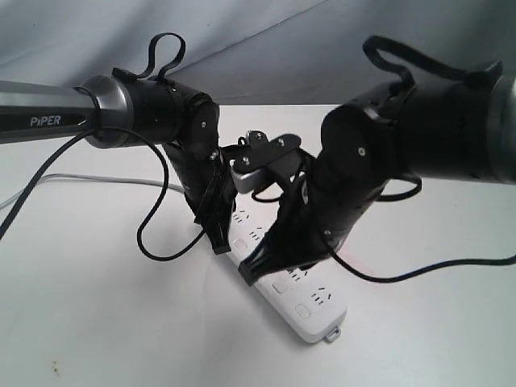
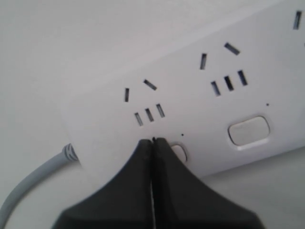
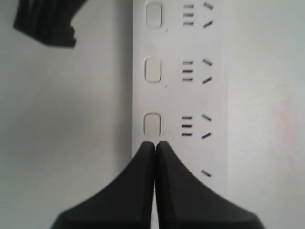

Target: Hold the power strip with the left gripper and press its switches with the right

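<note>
White power strip (image 1: 300, 313) is lying on the pale table (image 1: 97, 322). Your right gripper (image 3: 155, 143), fingers pressed together, is sitting just short of a switch (image 3: 152, 124); be centring on it before pressing. Farther along, your left gripper (image 2: 153, 140), likewise closed, seems to be bearing down near the cord (image 2: 33, 183). Grey cloth (image 1: 282, 40) is hanging behind.

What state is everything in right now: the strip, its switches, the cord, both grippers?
power strip: lying flat on the table.
switches: on or off, cannot tell.
grey cord: attached, trailing off.
left gripper: shut, tips at cord-end switch.
right gripper: shut, tips over switch row.
</note>
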Motion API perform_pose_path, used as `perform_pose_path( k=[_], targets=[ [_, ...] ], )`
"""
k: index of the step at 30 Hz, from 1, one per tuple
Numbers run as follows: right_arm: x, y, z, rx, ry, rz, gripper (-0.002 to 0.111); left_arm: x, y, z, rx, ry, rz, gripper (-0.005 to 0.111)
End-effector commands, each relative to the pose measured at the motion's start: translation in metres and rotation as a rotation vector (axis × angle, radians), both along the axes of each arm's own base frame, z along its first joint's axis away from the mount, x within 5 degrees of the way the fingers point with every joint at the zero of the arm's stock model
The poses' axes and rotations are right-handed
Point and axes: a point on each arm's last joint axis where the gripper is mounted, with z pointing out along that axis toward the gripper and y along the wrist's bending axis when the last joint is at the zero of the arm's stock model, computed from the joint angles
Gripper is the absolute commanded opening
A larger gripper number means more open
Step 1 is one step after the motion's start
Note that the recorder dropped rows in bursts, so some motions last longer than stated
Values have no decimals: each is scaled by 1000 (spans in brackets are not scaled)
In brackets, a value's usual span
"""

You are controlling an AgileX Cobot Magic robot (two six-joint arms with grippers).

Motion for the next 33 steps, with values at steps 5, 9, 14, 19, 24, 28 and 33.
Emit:
perform_pose_path(
  k=[5, 9, 14, 19, 24, 28, 33],
  targets=[
    [-3, 4, -34, 50, 52, 4, 0, -8, 3, -11, 36, 66, -2, 0],
    [0, 6, -46, 35, 51, 9, 0, -8, 3, -11, 33, 69, 0, 0],
    [3, 8, -54, 29, 36, 15, 0, -8, 2, -11, 31, 70, 2, 0],
    [6, 7, -56, 12, 3, 38, 0, -8, 2, -11, 31, 70, 2, 0],
    [11, 10, -48, 1, -14, 23, 0, -8, 2, -11, 31, 70, 2, 0],
    [11, 10, -45, -10, 11, 18, 0, -8, 2, -11, 29, 71, 3, 0],
    [10, 10, -46, -12, 27, 10, 0, -8, 2, -11, 29, 71, 3, 0]
  ],
)
